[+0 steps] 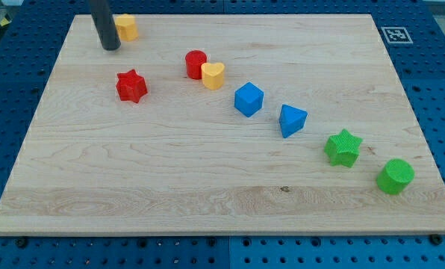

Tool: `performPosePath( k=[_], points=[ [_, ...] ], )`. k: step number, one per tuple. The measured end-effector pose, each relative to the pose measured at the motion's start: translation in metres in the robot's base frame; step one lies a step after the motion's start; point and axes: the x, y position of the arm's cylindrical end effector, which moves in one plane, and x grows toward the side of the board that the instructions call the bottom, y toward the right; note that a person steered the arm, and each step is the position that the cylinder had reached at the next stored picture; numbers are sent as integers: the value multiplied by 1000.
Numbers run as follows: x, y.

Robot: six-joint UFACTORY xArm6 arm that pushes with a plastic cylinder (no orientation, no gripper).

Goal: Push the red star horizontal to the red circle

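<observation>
Near the view's top-left, my tip [110, 47] stands upright — holding nothing — up and left of the red star [131, 85].

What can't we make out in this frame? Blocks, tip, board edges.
- Yellow block at the view's top: its left part is hidden by the rod, so its shape is unclear.
- Rod: cut off by the top edge; only the lower part down to my tip shows, up and left of the red star.
- Red circle: the yellow heart overlaps its lower right; contact can't be told.
</observation>
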Motion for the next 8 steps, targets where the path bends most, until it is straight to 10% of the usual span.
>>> performPosePath(
  k=[3,8],
  points=[
    [118,-1],
    [135,44]
  ],
)
